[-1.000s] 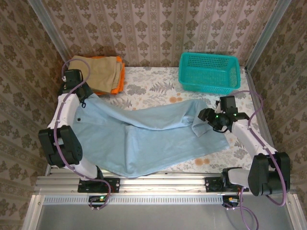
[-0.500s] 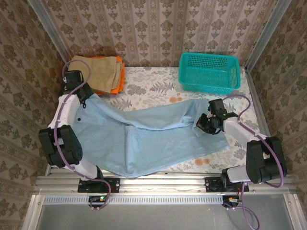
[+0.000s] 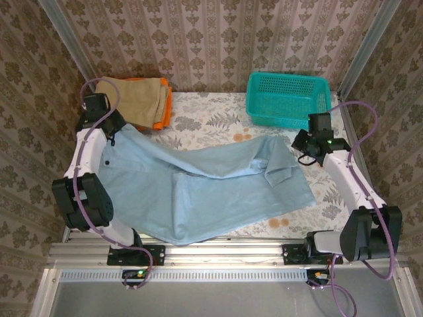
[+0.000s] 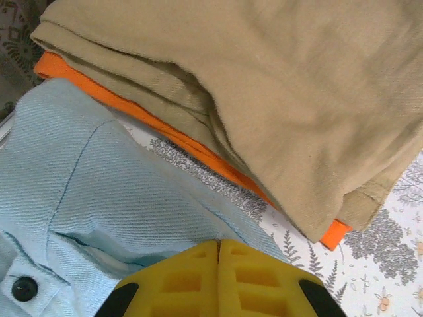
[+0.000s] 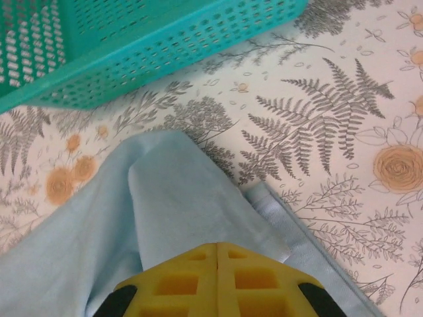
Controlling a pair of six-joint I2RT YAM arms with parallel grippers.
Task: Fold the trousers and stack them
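The pale light-blue soft-cloth trousers (image 3: 198, 191) sprawl across the floral table (image 3: 218, 119), from left edge to right. The left gripper (image 4: 218, 246) clamps tight on that cloth and the right gripper is empty; the pinched fold itself lies hidden under the yellow fingers (image 5: 178, 281).

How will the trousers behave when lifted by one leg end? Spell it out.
The trousers will likely be floppy: the cloth tents in folds toward the left gripper and lies creased elsewhere. Probably grippy, not slippery, given the woven twill. Lifted by one end, the long spread rest should sag and drag.
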